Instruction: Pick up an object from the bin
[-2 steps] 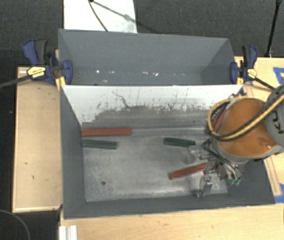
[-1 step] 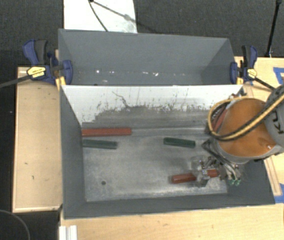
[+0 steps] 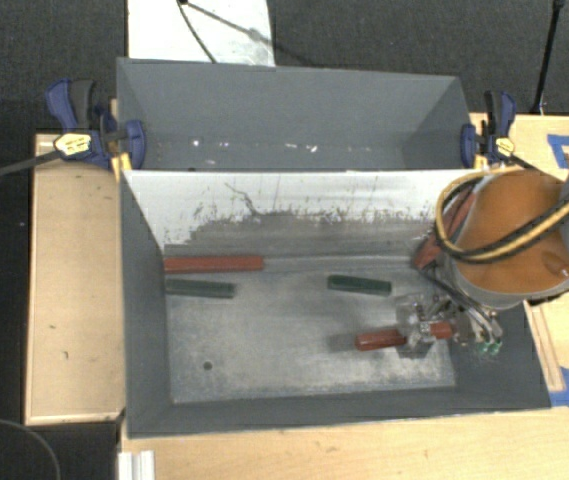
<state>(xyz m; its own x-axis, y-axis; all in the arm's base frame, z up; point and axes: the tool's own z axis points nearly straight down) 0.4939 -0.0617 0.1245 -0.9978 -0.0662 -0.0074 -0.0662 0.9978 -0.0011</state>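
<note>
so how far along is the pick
Done: the gripper is low in the bin, around the middle of a short red bar near the front. In hand: the lift, with the bar held just off the floor. Left: lifting the bar out of the bin.

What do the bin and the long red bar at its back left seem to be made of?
Bin: grey metal, with scratches worn bright on the back wall. Long red bar: matte, straight-edged, perhaps painted wood or plastic; the look leaves it open.
</note>
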